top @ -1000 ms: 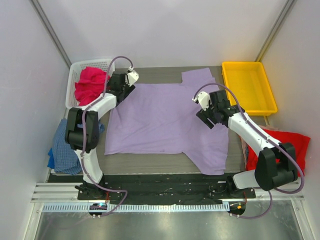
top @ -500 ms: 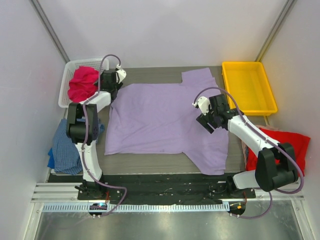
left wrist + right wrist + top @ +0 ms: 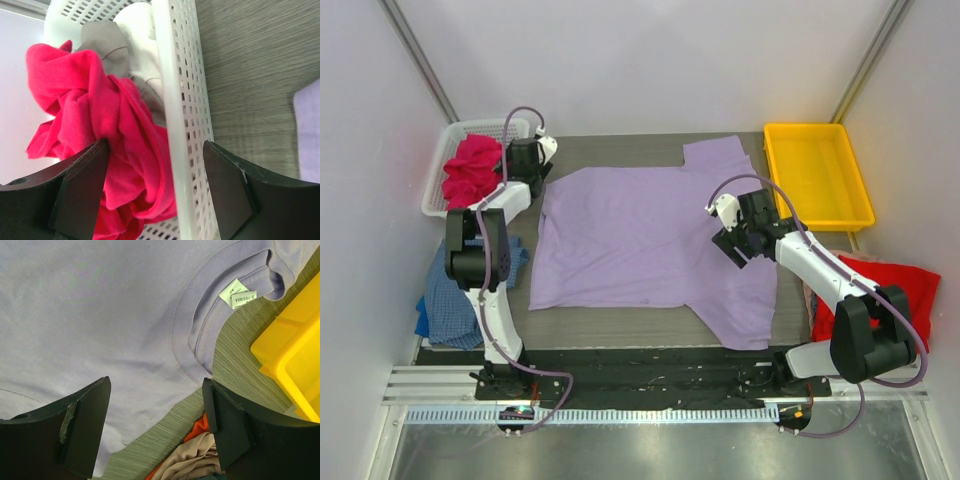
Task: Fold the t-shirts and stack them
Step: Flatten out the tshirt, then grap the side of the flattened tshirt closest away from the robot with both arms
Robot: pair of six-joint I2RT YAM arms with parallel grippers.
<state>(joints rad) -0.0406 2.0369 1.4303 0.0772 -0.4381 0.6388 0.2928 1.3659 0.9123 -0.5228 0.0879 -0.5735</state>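
Top: left gripper (image 3: 525,160) and mesh basket (image 3: 432,200) holding the magenta shirt (image 3: 470,172) lie further upper left than 0.5 s ago; right gripper (image 3: 733,248) unmoved over the flat lavender shirt (image 3: 640,240), centre; red shirt (image 3: 900,285) right edge, checked shirt (image 3: 445,295) left. Left wrist: jaws spread, straddling the perforated basket wall, crumpled magenta cloth inside. Right wrist: jaws spread above smooth lavender cloth, collar tag (image 3: 237,294) upper right.
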